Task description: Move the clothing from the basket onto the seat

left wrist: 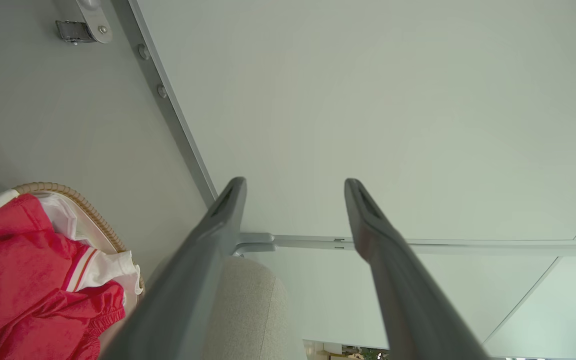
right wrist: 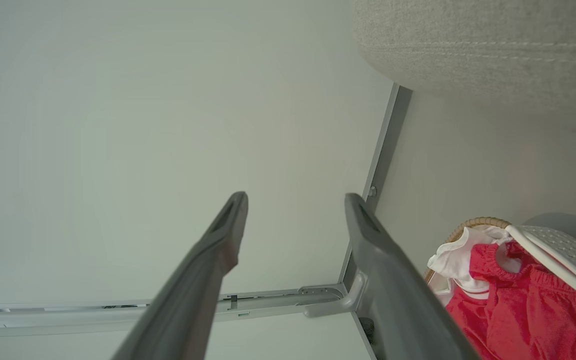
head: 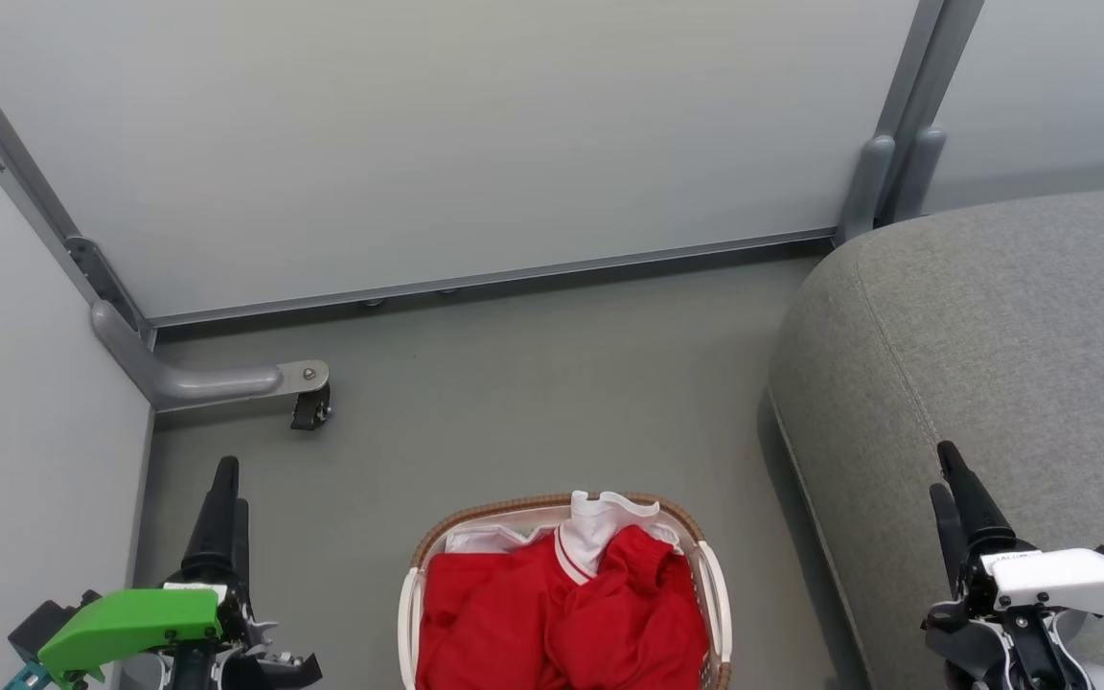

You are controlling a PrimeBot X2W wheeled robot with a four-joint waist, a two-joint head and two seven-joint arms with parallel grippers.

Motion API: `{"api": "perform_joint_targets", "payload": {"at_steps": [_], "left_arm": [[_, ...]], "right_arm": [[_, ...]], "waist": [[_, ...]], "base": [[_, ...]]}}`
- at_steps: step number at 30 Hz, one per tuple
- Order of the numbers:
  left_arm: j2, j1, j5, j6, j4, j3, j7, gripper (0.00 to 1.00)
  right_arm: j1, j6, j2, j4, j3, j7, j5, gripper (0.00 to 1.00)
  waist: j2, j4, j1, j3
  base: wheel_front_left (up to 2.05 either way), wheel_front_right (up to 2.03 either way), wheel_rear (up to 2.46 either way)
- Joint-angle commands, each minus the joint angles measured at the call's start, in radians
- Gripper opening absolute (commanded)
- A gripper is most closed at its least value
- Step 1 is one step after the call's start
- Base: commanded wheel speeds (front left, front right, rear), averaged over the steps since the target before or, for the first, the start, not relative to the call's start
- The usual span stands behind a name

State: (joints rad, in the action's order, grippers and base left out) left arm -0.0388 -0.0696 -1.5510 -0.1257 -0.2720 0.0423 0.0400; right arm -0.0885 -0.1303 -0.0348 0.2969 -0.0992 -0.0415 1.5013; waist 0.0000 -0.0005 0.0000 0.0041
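The clothing (head: 552,613) lies heaped in the basket (head: 410,613) on the floor, between your two grippers and behind their fingertips. Your left gripper (head: 229,484) and right gripper (head: 943,470) both stand fingers apart, empty. The seat (head: 1012,335) lies rightward, under the right gripper.

A plain grey floor (head: 533,383) takes the middle of the head view. At bottom centre of it stands the white laundry basket (head: 407,613) with a brown woven rim. The grey sofa seat (head: 993,335) sits at the right, apart from the basket. At middle left, a grey partition foot (head: 217,381) ends in a black caster (head: 310,410).
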Motion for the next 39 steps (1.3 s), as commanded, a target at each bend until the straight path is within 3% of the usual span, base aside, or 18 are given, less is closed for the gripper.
{"api": "perform_joint_targets", "payload": {"at_steps": [1, 10, 21, 39], "left_arm": [[-0.005, -0.015, 0.025, -0.002, 0.022, -0.005, -0.011, 1.00], [-0.006, -0.015, 0.175, -0.002, 0.062, -0.019, -0.048, 1.00], [-0.008, -0.017, 0.432, -0.003, 0.100, -0.054, -0.089, 1.00], [-0.009, 0.019, 0.732, 0.018, 0.081, -0.090, -0.148, 1.00]], "right_arm": [[-0.008, 0.000, -0.007, -0.012, -0.008, 0.012, -0.034, 1.00], [-0.004, 0.000, -0.009, -0.058, -0.027, 0.049, -0.246, 1.00], [0.013, 0.000, -0.010, -0.128, 0.005, 0.091, -0.531, 1.00], [0.031, 0.000, -0.013, -0.117, 0.028, 0.150, -0.829, 1.00]], "waist": [[0.0000, 0.000, 0.0000, 0.000], [0.0000, 0.001, 0.0000, 0.002], [0.0000, 0.003, 0.0000, 0.002], [0.0000, 0.005, 0.0000, 0.000]], "base": [[0.00, 0.00, 0.00], [0.00, 0.00, 0.00], [0.00, 0.00, 0.00], [0.00, 0.00, 0.00]]}}
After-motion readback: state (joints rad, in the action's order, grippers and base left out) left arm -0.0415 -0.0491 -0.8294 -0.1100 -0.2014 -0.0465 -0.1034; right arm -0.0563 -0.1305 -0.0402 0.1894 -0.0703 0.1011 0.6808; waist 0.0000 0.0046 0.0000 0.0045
